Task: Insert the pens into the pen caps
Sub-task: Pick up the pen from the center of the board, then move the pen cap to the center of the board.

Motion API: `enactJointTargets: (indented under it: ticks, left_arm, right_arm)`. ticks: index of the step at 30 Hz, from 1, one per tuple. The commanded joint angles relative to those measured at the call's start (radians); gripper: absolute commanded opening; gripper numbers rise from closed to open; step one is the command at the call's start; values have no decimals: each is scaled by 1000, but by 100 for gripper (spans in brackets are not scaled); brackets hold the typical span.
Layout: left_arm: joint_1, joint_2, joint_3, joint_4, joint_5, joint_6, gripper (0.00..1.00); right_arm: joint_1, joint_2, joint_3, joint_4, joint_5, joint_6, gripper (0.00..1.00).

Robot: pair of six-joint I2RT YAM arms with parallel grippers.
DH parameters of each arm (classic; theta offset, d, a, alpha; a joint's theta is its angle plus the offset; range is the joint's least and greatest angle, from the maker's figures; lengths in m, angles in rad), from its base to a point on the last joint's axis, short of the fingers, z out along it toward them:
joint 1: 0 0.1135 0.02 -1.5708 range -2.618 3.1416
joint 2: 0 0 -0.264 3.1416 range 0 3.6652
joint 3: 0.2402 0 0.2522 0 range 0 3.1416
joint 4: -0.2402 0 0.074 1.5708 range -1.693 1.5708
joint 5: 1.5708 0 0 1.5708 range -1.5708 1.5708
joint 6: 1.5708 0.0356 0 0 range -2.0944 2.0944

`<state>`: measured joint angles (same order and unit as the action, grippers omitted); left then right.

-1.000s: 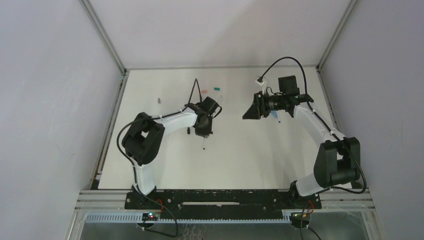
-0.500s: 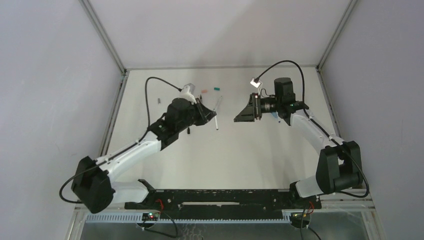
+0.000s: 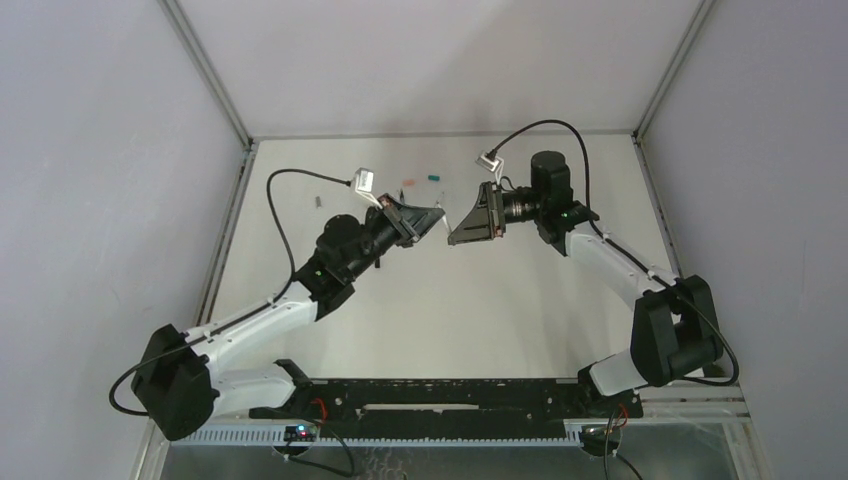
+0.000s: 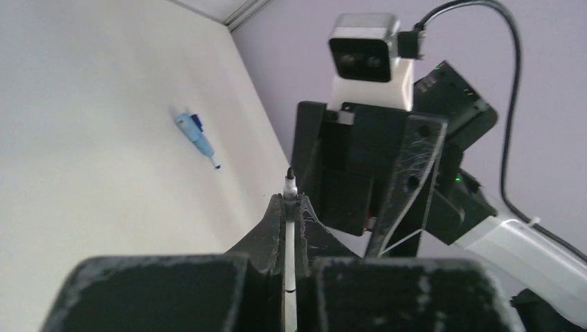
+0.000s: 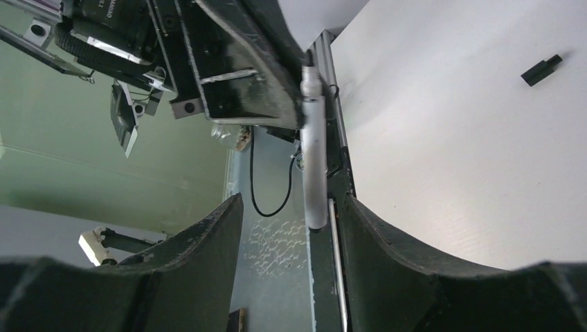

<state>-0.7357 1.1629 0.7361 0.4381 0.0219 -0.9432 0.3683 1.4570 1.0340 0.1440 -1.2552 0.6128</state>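
Left hand [image 4: 291, 202] clamped tight on a pen [image 4: 289, 235], tip poking out past it, mid-air at upper centre of the top view. Right hand [image 5: 291, 207] faces it nose to nose, jaws wide, gripping nothing. In the right wrist view the pen end lines up with that gap; can't tell if it touches. Blue pen [image 4: 196, 135], salmon cap [image 3: 408, 183] and teal cap [image 3: 434, 178] lie on the worktop [image 3: 480, 310].
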Motion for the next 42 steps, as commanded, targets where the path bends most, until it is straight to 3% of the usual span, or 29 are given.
enactJointTargets:
  ticks: [1, 6, 18, 24, 28, 30, 31, 33, 35, 36, 40, 42]
  left_arm:
    - [-12, -25, 6, 115, -20, -44, 0]
    - [-18, -24, -1, 159, -47, -66, 0]
    - [-51, -46, -40, 219, -146, -92, 0]
    - [-57, -60, -57, 234, -173, -93, 0]
    - [-58, -71, -64, 242, -179, -85, 0]
    - [-58, -81, -77, 258, -178, -73, 1]
    - [-58, -91, -86, 267, -179, -63, 4]
    - [-59, -122, -103, 270, -191, -35, 20]
    - [-59, -167, -136, 267, -208, 6, 38]
    - [-58, -205, -148, 251, -223, 46, 47]
    - [-55, -331, -176, 107, -265, 191, 66]
    - [-52, -414, -182, -11, -306, 263, 77]
  right_arm:
    - [5, 2, 28, 26, 27, 28, 61]
    - [12, 10, 51, 33, 28, 62, 59]
    - [45, 58, 51, 424, 23, 512, 49]
    - [73, 56, 52, 433, 25, 526, 29]
    - [71, 50, 52, 400, 23, 492, 2]
    - [64, 47, 53, 378, 22, 468, 0]
    - [60, 45, 53, 365, 19, 451, 0]
    - [49, 40, 56, 311, 6, 392, 0]
    - [43, 30, 85, 143, -9, 252, 0]
    - [41, 25, 115, 46, -12, 114, 0]
    - [43, 1, 206, -398, 21, -351, 0]
    - [35, -16, 224, -538, 32, -541, 0]
